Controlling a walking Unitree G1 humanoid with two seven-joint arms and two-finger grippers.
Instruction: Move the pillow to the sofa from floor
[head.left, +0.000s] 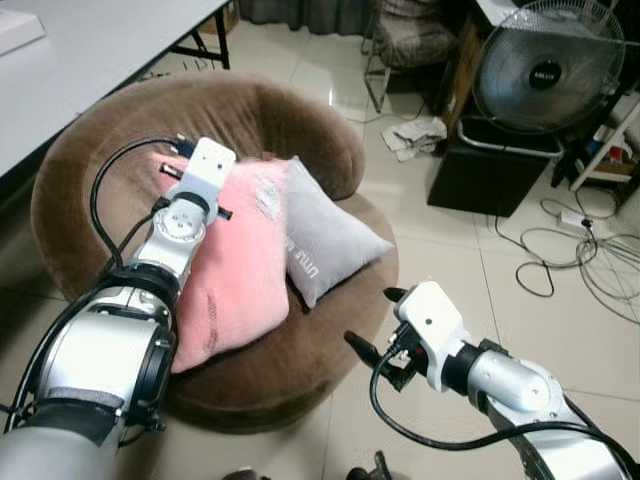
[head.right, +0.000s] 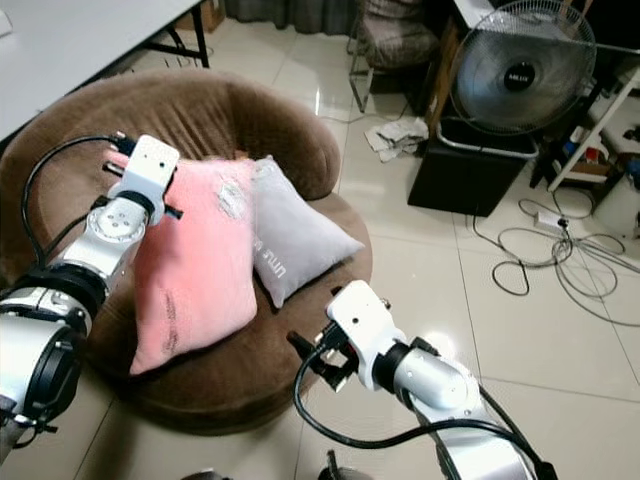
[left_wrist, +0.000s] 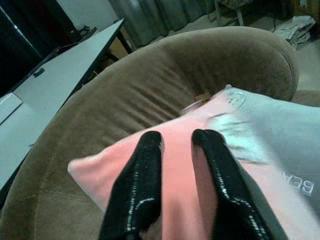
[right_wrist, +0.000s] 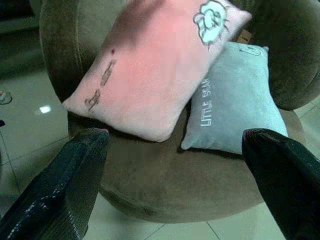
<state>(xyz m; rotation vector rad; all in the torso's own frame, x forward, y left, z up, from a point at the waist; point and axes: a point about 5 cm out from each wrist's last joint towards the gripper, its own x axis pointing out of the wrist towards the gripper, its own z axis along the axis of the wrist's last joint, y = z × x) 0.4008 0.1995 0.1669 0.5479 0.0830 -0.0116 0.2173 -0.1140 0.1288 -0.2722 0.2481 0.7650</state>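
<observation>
Pink pillow (head.left: 232, 270) propped upright on the round brown sofa (head.left: 110, 140), leaning against the backrest, top corner under the left claw (left_wrist: 177, 145). Left claw's two black fingers (left_wrist: 137, 185) close together with a narrow gap, laid over the pillow's upper edge; hard to tell whether any fabric is pinched between them. Right claw (right_wrist: 175, 165) low in front of the sofa's front rim, above the tiled floor (head.left: 470, 300), well apart from the pink pillow, fingers spread wide and holding nothing. Two pillows on the seat: the pink one and a grey pillow (head.left: 325, 240) with white lettering, just beside it on the robot's right, touching and partly overlapped by the pink. One sofa. One standing fan (head.left: 548, 65) beyond it, to the right, with loose cables (head.left: 560, 250) on the tiles. One grey tabletop (head.left: 90, 50) at the far left, behind the sofa.
</observation>
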